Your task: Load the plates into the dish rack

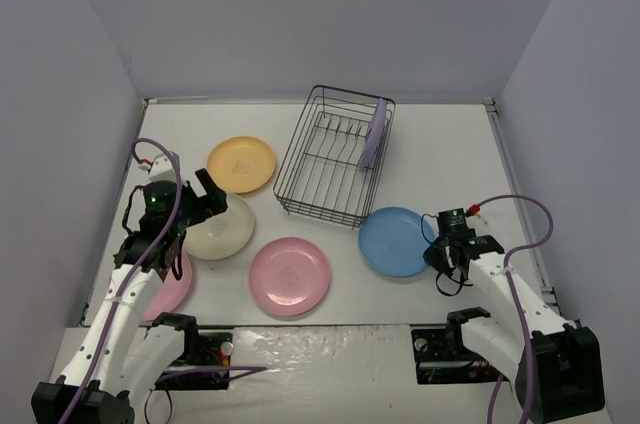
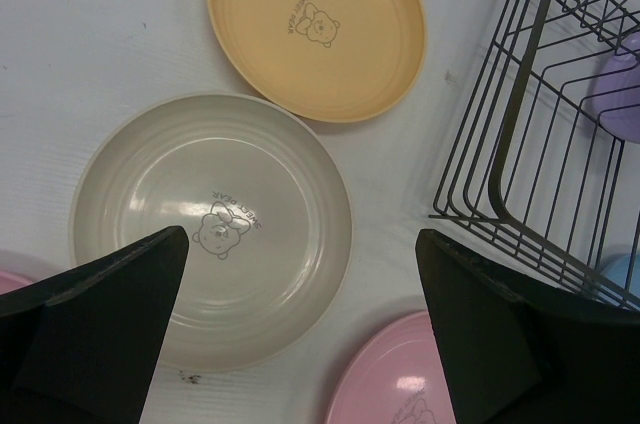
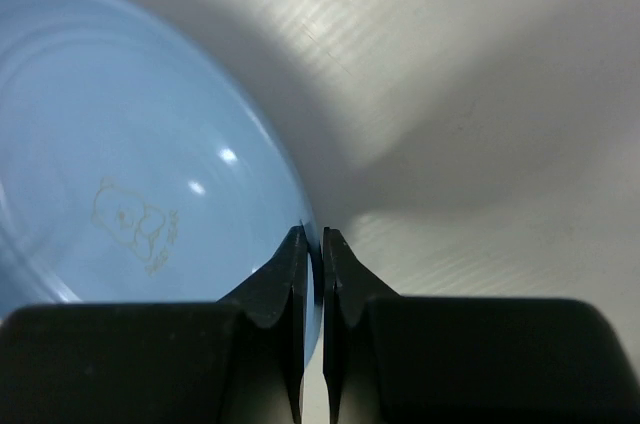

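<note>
The black wire dish rack (image 1: 330, 159) stands at the back middle, and the lavender plate (image 1: 376, 134) stands on edge inside it at its right end. On the table lie the yellow-orange plate (image 1: 241, 164), the cream plate (image 1: 222, 232), one pink plate (image 1: 289, 276) and the blue plate (image 1: 393, 241). A second pink plate (image 1: 172, 289) lies partly under my left arm. My left gripper (image 1: 207, 200) is open and empty over the cream plate (image 2: 212, 229). My right gripper (image 3: 313, 239) is shut on the right rim of the blue plate (image 3: 130, 164), low at the table.
The left wrist view shows the yellow-orange plate (image 2: 316, 29), the rack's near corner (image 2: 500, 174), the lavender plate (image 2: 620, 84) and a pink plate's edge (image 2: 395, 374). Grey walls enclose the table on three sides. The right arm's cable (image 1: 520, 202) arcs above the table's right edge.
</note>
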